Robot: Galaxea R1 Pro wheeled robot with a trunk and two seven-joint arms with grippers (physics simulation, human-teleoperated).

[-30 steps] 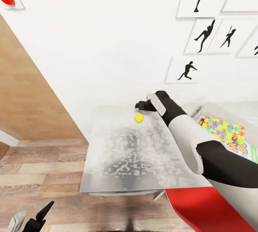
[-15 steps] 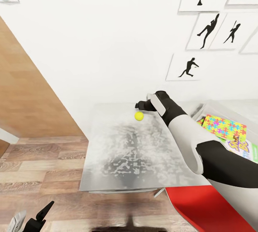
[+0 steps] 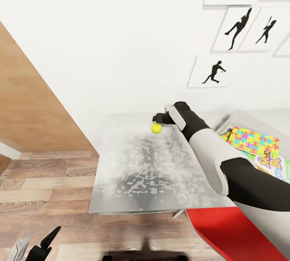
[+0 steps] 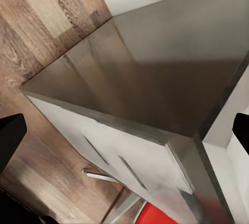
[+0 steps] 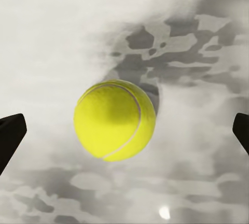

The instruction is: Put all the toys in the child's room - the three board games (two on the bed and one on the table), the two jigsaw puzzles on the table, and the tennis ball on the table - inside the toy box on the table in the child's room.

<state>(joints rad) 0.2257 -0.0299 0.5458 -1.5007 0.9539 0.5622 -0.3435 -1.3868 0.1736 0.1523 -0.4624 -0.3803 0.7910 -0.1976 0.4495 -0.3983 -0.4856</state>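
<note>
The tennis ball (image 3: 156,128) lies on the pale table (image 3: 141,168) near its far edge. My right gripper (image 3: 158,119) hangs open just above it. In the right wrist view the tennis ball (image 5: 114,120) sits between the wide-spread fingertips (image 5: 10,137) of the right gripper (image 5: 124,133), touching neither. At the right stands the toy box (image 3: 235,118), holding a jigsaw puzzle (image 3: 253,142) and the Skip-Bo board game (image 3: 274,163). My left gripper (image 3: 35,245) is open low over the floor, and the left gripper (image 4: 124,130) looks at the table corner (image 4: 155,79).
A red seat (image 3: 229,233) sits under the table's near right corner. A wooden panel (image 3: 28,108) stands at the left beside the white wall. Black silhouette pictures (image 3: 217,71) hang above the table. Wood-plank floor (image 3: 48,180) lies in front.
The whole view has shifted a little. The right gripper now sits closer over the tennis ball, still open. The left gripper has stayed where it was.
</note>
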